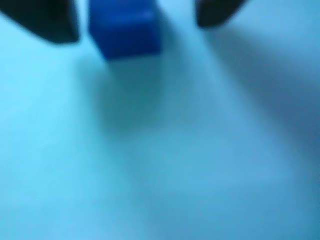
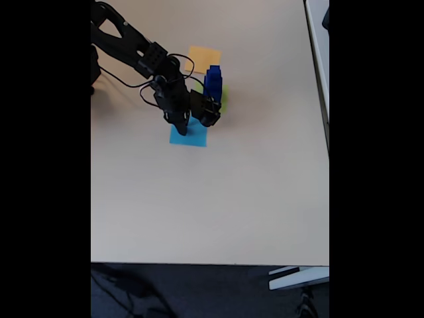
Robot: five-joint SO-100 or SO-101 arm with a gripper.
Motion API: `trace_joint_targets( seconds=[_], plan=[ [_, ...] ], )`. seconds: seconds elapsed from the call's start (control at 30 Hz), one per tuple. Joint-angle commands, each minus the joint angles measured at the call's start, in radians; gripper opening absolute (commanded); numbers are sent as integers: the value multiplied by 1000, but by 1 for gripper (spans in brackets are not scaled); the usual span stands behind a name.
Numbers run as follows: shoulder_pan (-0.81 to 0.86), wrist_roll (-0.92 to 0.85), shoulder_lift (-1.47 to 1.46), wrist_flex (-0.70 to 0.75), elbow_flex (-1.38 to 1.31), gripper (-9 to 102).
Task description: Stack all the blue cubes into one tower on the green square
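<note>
claw [image 1: 135, 22]: fingers apart, small blue cube [image 1: 126, 30] between them, top of wrist view | blue cube tower [image 2: 212, 85] on green square [image 2: 223, 99], fixed view upper centre | table [image 2: 232, 199] | no legible writing

In the fixed view a pale beige table [image 2: 212, 199] fills the middle of the frame under even, soft light. Below its front edge lies dark floor [image 2: 199, 291], with a white piece, perhaps a furniture leg, at lower right [image 2: 298, 278]. A second pale surface [image 2: 319, 59] borders the upper right.
</note>
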Motion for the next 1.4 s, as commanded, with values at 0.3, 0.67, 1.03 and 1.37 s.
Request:
trace_joint_targets(
  seconds=[0.3,0.67,1.03,1.37],
  plan=[
    [-5,-8,17,-17,-2,3],
    [-5,-29,40,-11,-18,0],
    [-23,-25,110,337,-342,0],
    [-40,15,147,574,-600,0]
  ],
)
